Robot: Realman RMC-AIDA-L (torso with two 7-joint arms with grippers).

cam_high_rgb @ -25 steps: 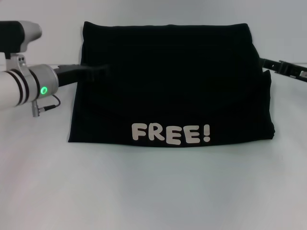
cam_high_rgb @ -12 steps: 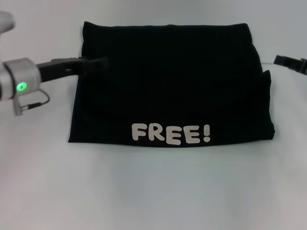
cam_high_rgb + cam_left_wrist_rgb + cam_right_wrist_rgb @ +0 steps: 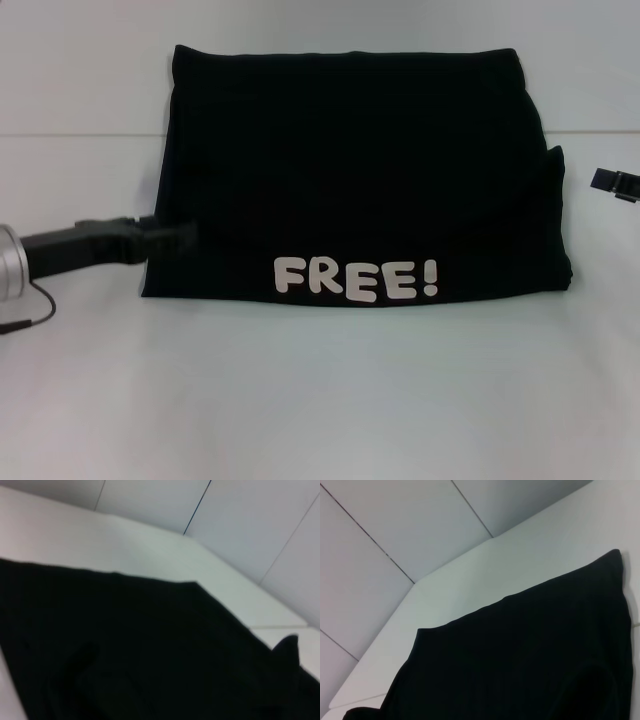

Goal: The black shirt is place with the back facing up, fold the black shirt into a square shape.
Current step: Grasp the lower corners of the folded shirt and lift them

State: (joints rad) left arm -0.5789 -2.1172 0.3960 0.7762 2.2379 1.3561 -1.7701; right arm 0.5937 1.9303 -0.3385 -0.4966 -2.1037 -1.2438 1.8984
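At the left, the left end effector (image 3: pixel 170 238) reaches in low over the white tabletop (image 3: pixel 320 400), its dark tip against the left edge of the black shirt (image 3: pixel 350 170), near the lower left corner; whether its fingers are spread or closed cannot be told, since they blend into the dark cloth. The black shirt lies in the middle of the tabletop as a broad, still spread-out rectangle, edges fairly straight, with the white lettering (image 3: pixel 356 279) along its near edge. A small flap of cloth pokes out at the right side. Farther right, only a sliver of the right end effector (image 3: pixel 615 184) shows, apart from the cloth, its state unreadable. The folding is not done yet; the shirt still has to be folded smaller.
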